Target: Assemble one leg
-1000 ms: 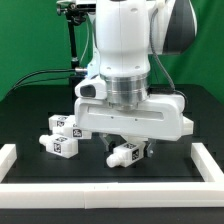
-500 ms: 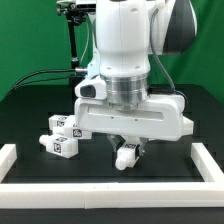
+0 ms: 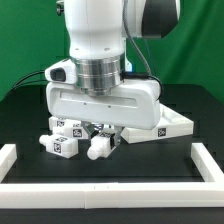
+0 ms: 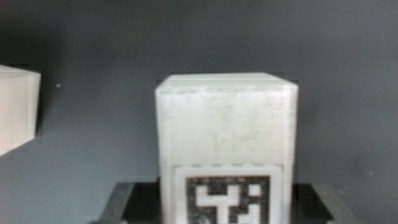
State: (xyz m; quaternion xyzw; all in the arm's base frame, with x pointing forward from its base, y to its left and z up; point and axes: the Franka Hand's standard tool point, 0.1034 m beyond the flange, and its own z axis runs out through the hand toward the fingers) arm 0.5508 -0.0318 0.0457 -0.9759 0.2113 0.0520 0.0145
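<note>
On the black table (image 3: 25, 112), at the exterior view's left edge, a white rail (image 3: 8, 153) borders the work area. Just inside it lie three loose tagged blocks, two upper blocks (image 3: 64, 124) and the lower block (image 3: 60, 144), close together; whether they touch cannot be told.

Beside them, near the middle of the view, the gripper (image 3: 101, 137) hangs under the white arm (image 3: 100, 40). Its dark fingers (image 3: 113, 134) are clamped on the leg (image 3: 97, 149). The leg sits tilted between the jaws, its lower end toward the front and just beside the lower block. Whether that end touches the table or the block cannot be told.

From the wrist view, the leg (image 4: 226, 125) fills the middle, pale and oblong. It has a black-and-white tag (image 4: 226, 195) on the face nearest the camera. Dark fingers (image 4: 135, 200) show on both sides of that tagged end. A white block (image 4: 15, 105) is cut off by the frame, apart from the leg; which of the loose blocks it is cannot be told.

Toward the exterior view's right, a flat white panel (image 3: 172, 124) lies on the table, partly hidden behind the arm. Farther on, the right rail (image 3: 206, 160) closes that side. The front rail (image 3: 110, 192) runs along the near edge.
</note>
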